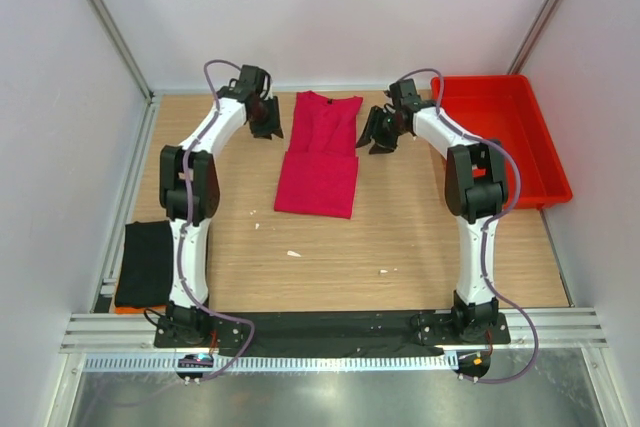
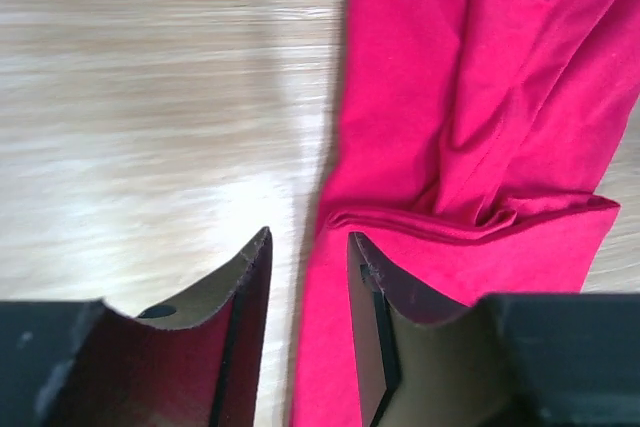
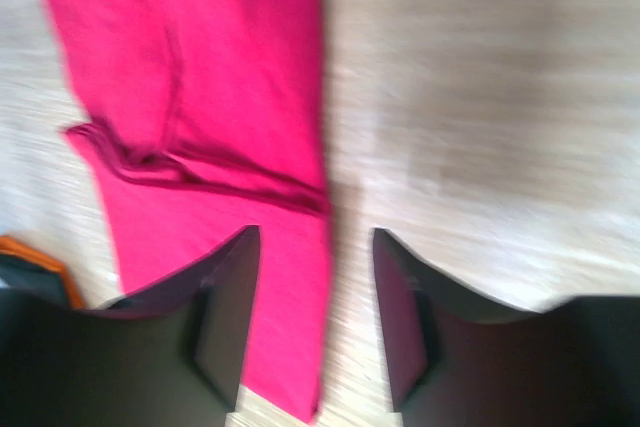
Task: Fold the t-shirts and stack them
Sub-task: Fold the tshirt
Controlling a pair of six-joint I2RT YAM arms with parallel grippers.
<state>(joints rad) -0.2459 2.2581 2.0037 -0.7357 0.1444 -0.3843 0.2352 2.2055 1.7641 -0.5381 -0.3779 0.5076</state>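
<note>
The left gripper [image 1: 266, 119] has its jaws apart with nothing between them. In its wrist view, bare table shows through the gap and the pink shirt's [image 1: 318, 157] left edge runs under it. The right gripper [image 1: 380, 133] is also parted and empty. Its wrist view is blurred, but the shirt's right edge runs under the gap between the fingers, not clamped.

The two grippers flank the far half of the pink shirt, one just beside each long edge, left arm at the left edge and right arm at the right. The shirt lies flat at the middle far part of the table [image 1: 420, 247], its sides already turned in to make a narrow strip. Its long axis runs near to far, collar at the far end and hem already folded up across the middle, the near end leaning slightly left.

The black shirt [image 1: 145, 262] lies folded at the near left edge, beside the left arm's base and well apart from the pink one.

The coming move looks like a fold across the short axis, near end brought toward the collar, each gripper taking its own corner. For stacking, the left arm is nearer the black shirt.
</note>
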